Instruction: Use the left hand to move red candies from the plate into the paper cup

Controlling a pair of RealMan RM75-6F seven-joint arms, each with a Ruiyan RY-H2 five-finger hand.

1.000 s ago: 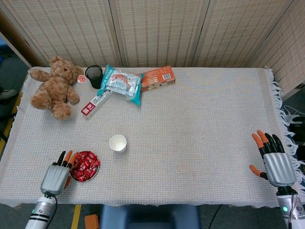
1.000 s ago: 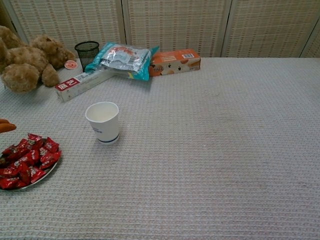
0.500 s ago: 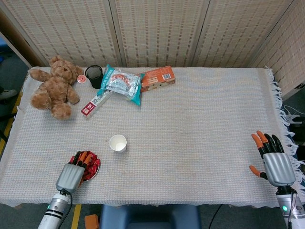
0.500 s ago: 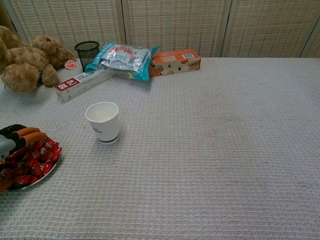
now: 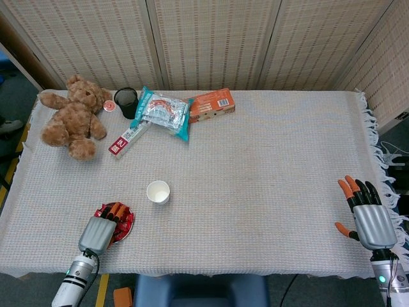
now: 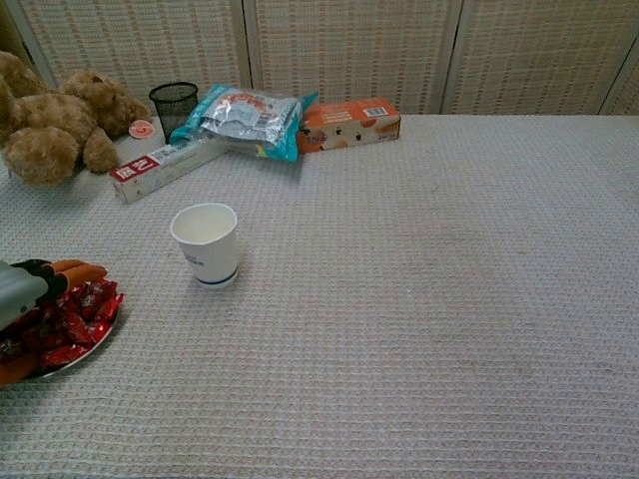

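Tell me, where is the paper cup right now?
In the head view, the paper cup stands upright on the table's left side, just up and right of the plate of red candies.

Both views are evenly and fairly brightly lit by soft, diffuse light from above. Shadows are faint: a soft one lies close under the paper cup (image 6: 206, 245) and a dim band runs along the near edge of the table (image 6: 419, 329) in the chest view. The foil snack bag (image 5: 163, 110) at the far side carries small glints. Focus is sharp across the cloth weave, though the left hand (image 6: 25, 289) at the near left edge looks slightly soft. The head view bends lines a little toward its edges
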